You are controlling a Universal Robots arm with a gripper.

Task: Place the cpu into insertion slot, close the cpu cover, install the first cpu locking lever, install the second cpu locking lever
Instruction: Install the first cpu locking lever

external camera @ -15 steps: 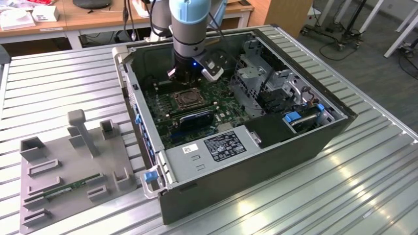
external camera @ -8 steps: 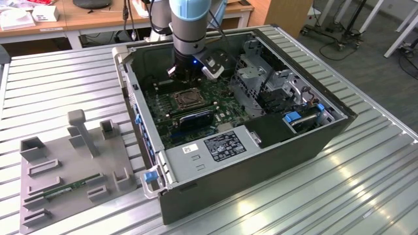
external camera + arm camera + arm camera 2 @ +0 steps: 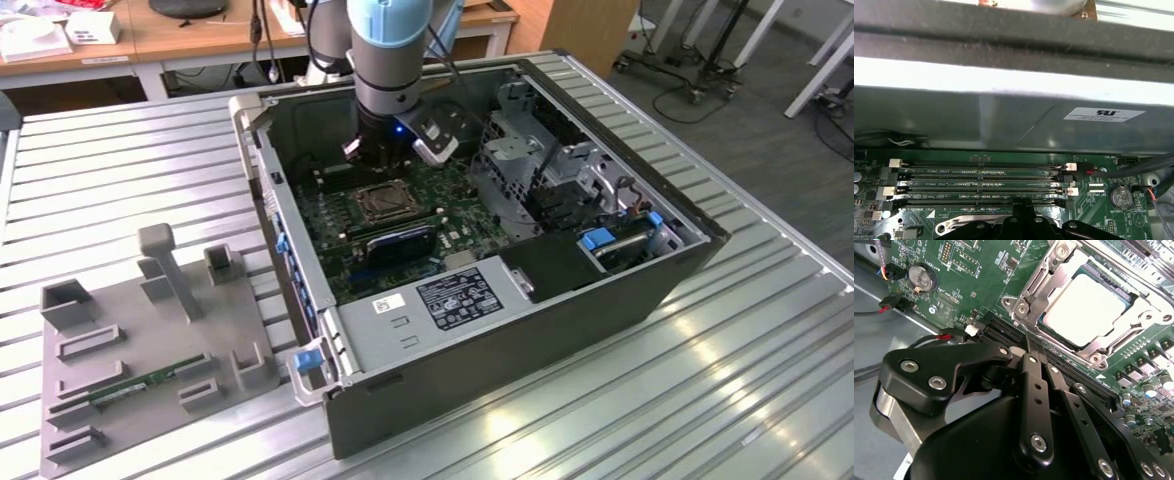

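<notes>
cpu: the cpu [image 3: 1085, 307] sits in the insertion slot [image 3: 1114, 302], mid-motherboard.
cover: the cpu cover [image 3: 1030, 287] lies flat around it.
claw: the claw [image 3: 1029, 342] is together, empty, tips beside the cover's edge.
tip: press levers squarely, slowly.

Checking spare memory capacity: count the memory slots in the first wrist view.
4 slots, in parallel rows between case wall and socket: first nearest the wall, second, third, fourth nearest the socket. More may be hidden elsewhere.
</notes>
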